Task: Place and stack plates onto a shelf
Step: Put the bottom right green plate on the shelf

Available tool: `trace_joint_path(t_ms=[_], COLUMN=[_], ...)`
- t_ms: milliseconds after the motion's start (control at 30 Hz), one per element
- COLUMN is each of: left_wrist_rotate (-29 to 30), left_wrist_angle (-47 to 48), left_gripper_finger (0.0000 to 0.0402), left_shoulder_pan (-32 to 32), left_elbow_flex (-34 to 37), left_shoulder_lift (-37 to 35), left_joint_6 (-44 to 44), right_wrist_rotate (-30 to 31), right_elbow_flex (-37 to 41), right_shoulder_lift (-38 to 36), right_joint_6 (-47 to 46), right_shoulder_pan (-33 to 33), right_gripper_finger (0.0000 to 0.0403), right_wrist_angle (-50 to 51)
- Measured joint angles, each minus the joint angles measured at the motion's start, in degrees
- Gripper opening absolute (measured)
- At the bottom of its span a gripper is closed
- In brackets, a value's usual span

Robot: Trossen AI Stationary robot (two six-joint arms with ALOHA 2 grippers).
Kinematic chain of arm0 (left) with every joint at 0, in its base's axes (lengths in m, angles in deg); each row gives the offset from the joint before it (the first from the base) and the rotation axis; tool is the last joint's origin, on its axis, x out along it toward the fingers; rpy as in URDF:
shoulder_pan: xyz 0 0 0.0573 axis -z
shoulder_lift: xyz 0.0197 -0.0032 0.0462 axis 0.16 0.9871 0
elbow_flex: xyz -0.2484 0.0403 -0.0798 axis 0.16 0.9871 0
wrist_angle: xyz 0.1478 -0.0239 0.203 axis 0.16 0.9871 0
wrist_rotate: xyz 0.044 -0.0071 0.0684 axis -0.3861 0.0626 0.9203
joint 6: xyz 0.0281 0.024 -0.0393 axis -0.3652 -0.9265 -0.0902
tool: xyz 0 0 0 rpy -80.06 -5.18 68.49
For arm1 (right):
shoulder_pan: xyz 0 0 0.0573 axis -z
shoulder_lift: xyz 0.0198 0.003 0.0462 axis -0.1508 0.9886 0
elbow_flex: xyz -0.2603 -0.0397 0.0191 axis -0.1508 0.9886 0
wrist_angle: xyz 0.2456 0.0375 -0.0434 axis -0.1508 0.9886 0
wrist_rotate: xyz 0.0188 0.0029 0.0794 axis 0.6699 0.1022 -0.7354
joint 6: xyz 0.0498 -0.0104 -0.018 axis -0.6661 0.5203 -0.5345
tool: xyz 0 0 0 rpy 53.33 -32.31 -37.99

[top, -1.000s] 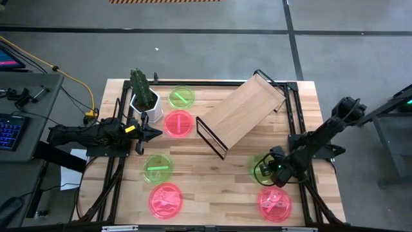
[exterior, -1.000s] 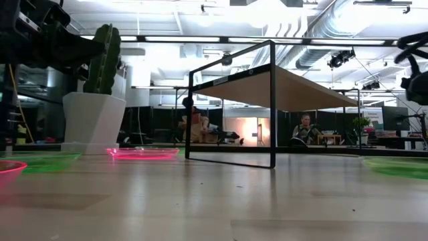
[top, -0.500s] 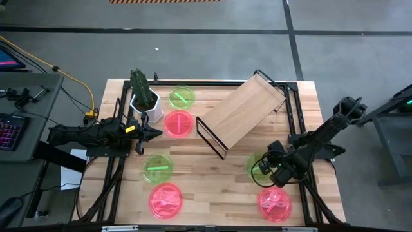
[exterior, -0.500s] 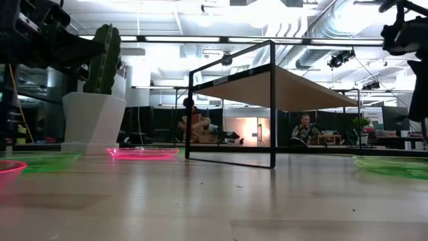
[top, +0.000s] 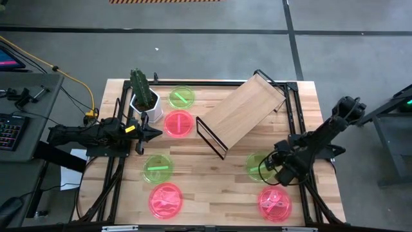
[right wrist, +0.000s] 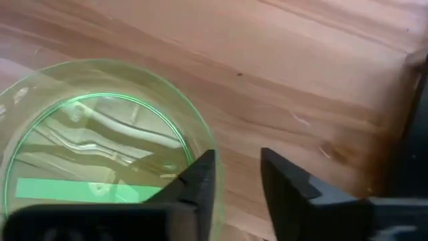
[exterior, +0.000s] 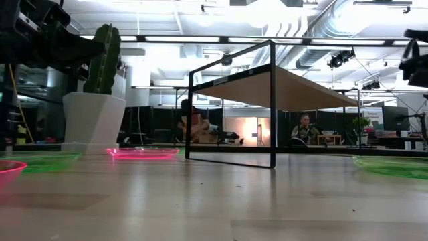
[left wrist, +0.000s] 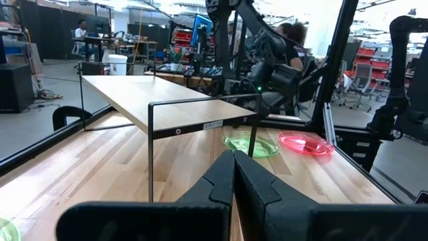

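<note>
Three green plates lie flat on the tabletop (top: 181,97), (top: 158,168), (top: 255,166), and three pink ones (top: 179,122), (top: 166,200), (top: 275,203). The plywood shelf (top: 241,111) stands slantwise on its black wire frame near the table's far middle. My right gripper (top: 271,164) is open and hangs above the right-hand rim of the green plate (right wrist: 100,154). One finger (right wrist: 200,177) shows over that rim. My right gripper (exterior: 416,60) is just above this plate (exterior: 391,164). My left gripper (top: 154,133) is shut and waits beside the far pink plate.
A white pot with a cactus (top: 143,96) stands at the far left, next to two plates. Black frame rails (top: 296,122) run along the table's sides. Bare wood (top: 212,180) lies between the near plates. People sit in the room beyond the table (exterior: 304,130).
My right gripper has shifted about above the right-hand green plate, ending a little nearer the table's right edge, so more of the plate shows from above.
</note>
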Motion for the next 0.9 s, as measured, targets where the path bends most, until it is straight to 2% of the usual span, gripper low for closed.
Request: trace_joint_path(t_ms=[200,333,467,567,633,800,900], left_wrist_rotate=[0.0,0.0,0.0,0.0,0.0,0.0,0.0], left_wrist_angle=[0.0,0.0,0.0,0.0,0.0,0.0,0.0], left_gripper_finger=[0.0001,0.0001,0.0001,0.0001,0.0001,0.0001,0.0001], left_shoulder_pan=[0.0,0.0,0.0,0.0,0.0,0.0,0.0], left_elbow_flex=[0.0,0.0,0.0,0.0,0.0,0.0,0.0], left_shoulder_lift=[0.0,0.0,0.0,0.0,0.0,0.0,0.0], left_joint_6=[0.0,0.0,0.0,0.0,0.0,0.0,0.0], right_wrist_rotate=[0.2,2.6,5.0,5.1,5.1,4.6,4.4], right_elbow_flex=[3.8,7.7,8.2,8.3,8.4,8.4,8.5], right_shoulder_lift=[0.0,-0.2,-0.2,-0.2,-0.2,-0.2,-1.5], right_joint_6=[-4.5,-5.9,-6.2,-6.1,-6.1,-6.2,-6.1], right_shoulder_pan=[-2.6,-3.6,-4.0,-4.0,-4.0,-4.0,-3.9], right_gripper_finger=[0.0166,0.0173,0.0169,0.0152,0.0128,0.002,0.0015], right_wrist_angle=[-6.3,-13.0,-14.7,-15.2,-15.5,-16.5,-17.3])
